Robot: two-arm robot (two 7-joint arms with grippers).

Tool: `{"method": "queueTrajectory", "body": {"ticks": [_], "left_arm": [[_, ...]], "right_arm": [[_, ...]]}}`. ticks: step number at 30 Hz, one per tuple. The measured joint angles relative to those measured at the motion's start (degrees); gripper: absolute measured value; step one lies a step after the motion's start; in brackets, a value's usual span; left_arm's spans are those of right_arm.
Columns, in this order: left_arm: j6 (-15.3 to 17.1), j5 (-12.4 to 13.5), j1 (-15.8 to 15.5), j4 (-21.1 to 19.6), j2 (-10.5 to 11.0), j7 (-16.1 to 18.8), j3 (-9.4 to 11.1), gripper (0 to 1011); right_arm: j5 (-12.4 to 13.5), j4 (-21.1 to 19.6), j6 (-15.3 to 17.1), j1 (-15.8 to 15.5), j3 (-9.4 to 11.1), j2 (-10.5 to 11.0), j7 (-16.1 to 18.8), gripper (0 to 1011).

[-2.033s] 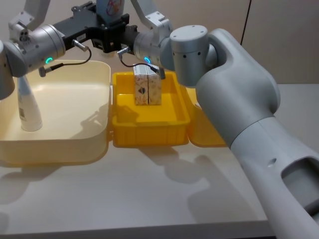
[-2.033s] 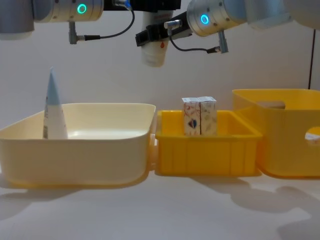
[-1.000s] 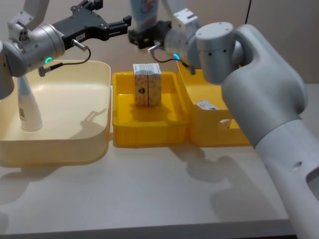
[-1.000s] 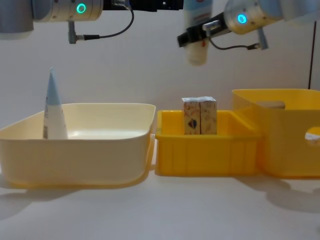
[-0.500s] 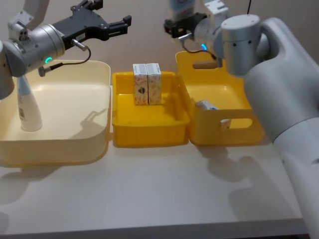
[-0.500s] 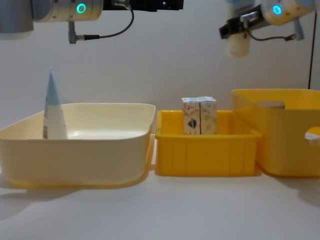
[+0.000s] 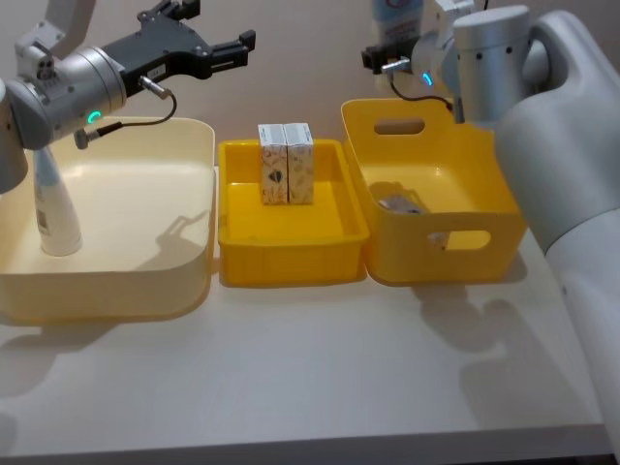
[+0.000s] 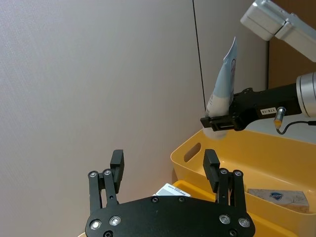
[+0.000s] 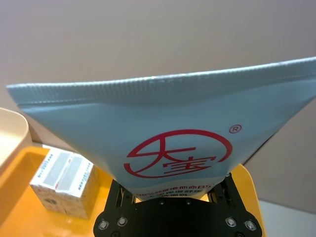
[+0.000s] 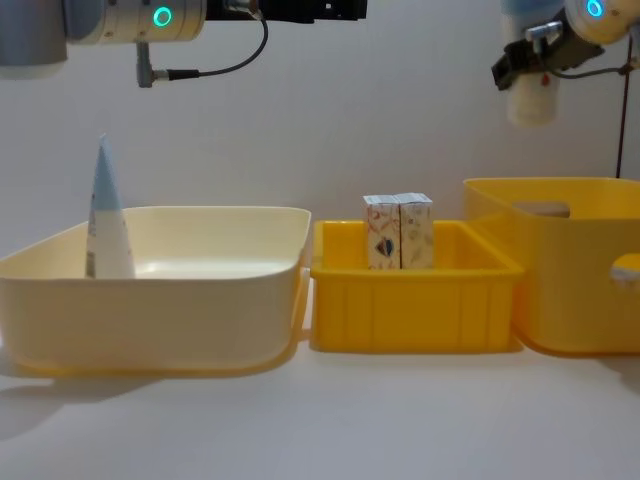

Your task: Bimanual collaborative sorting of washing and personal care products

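The right gripper (image 10: 527, 62) holds the blue-white tube (image 8: 223, 84) by its cap end, high above the deep yellow tub (image 7: 455, 208), while the left gripper (image 8: 163, 165) waits wide open; dropped from there, the tube might bounce out.

A pale tabletop (image 7: 291, 368) stands before a plain beige wall (image 10: 400, 120), crossed by one thin dark vertical seam (image 8: 198, 74).
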Motion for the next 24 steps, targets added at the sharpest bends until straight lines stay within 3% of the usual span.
{"method": "queueTrajectory", "body": {"ticks": [5,13,17,24], "left_arm": [[0.0,0.0,0.0,0.0,0.0,0.0,0.0,999],[0.0,0.0,0.0,0.0,0.0,0.0,0.0,1000],[0.0,0.0,0.0,0.0,0.0,0.0,0.0,1000],[0.0,0.0,0.0,0.0,0.0,0.0,0.0,1000]], "right_arm": [[0.0,1.4,3.3,1.4,0.1,0.2,0.6,604],[0.0,6.5,8.8,5.5,-0.8,1.0,4.8,604],[-0.1,10.2,10.5,8.2,-1.8,1.4,7.3,604],[-1.0,20.8,12.6,15.1,-4.4,1.7,13.7,604]]}}
